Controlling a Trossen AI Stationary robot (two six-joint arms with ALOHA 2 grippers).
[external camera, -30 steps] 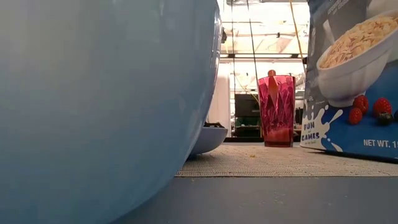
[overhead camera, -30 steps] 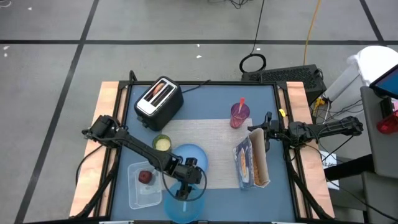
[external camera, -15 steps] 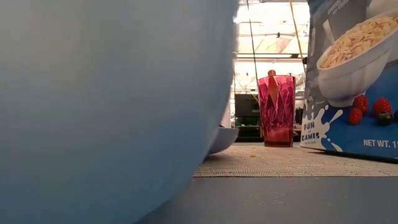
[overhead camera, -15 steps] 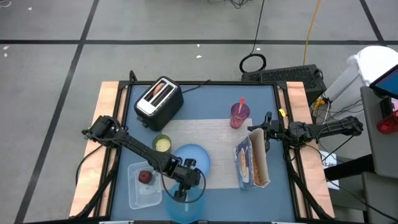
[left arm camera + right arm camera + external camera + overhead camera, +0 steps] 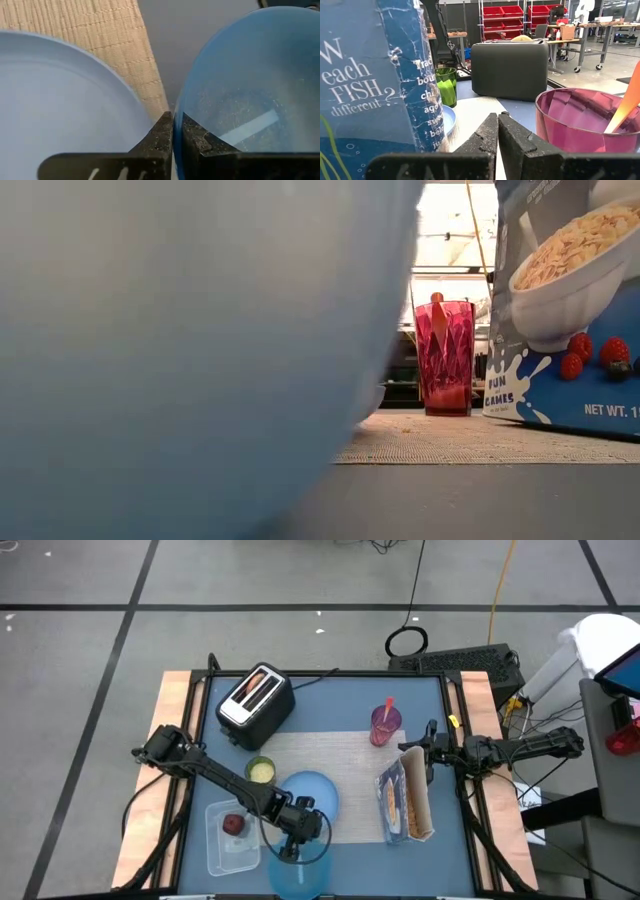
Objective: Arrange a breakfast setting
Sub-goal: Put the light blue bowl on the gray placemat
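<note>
— So where is the left gripper point(image 5: 291, 852)?

— Near the table's front edge, low over the blue bowl point(image 5: 297, 862). From its wrist camera the two fingers point(image 5: 161, 135) are pressed close with the bowl's rim caught between them, so it is pinching the bowl point(image 5: 250, 85) at the side facing the light-blue round plate point(image 5: 307, 792).

— And the plate?

— Just behind the bowl, lying on the front left part of the beige rectangular placemat point(image 5: 320, 755); in the wrist picture the plate point(image 5: 65, 100) sits right beside the gripped rim. At table height the bowl point(image 5: 180, 350) fills most of the picture.

— The right gripper point(image 5: 428, 755)?

— At the right edge of the table, fingers point(image 5: 487, 135) drawn together and holding nothing. The blue cereal box point(image 5: 405, 798) lies just in front of it, the purple cup point(image 5: 385, 726) with the orange utensil point(image 5: 388, 707) standing in it close by on the mat.

— Anything else?

— A toaster point(image 5: 256, 697) at the back left, a green cup point(image 5: 260, 771) beside the plate, and the small dark-red fruit point(image 5: 233, 824) in a clear container point(image 5: 230, 840) left of the bowl.
</note>
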